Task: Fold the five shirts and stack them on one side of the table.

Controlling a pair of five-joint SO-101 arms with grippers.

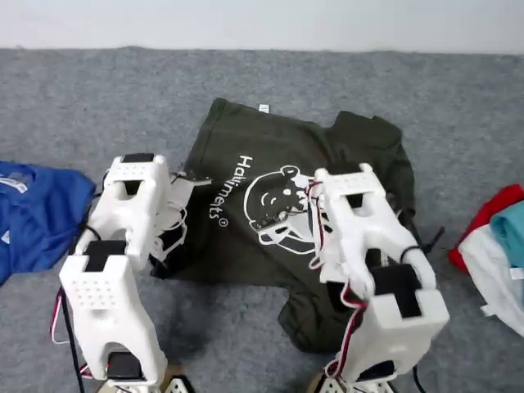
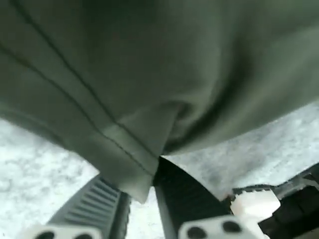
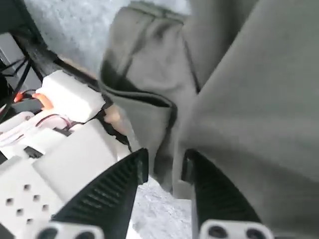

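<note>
Both arms bend low over the dark green shirt [image 1: 233, 246] lying mid-bench [image 1: 98, 98]. The left claw [image 2: 141, 196] pinches its hem and the right claw [image 3: 167, 172] opens over a fold. From above, the arms hide both claws.

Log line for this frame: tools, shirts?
left tool: shut on green shirt hem | right tool: opening over green shirt | green shirt: print up, mid-table | blue shirt: loose, aside

An olive-green shirt [image 1: 246, 147] carries a white printed graphic and lettering. The desk [image 1: 98, 98] is mottled grey. There are also a blue shirt [image 1: 37, 217], a red shirt [image 1: 491, 214], a teal shirt [image 1: 512, 229] and a white shirt [image 1: 491, 270].
</note>
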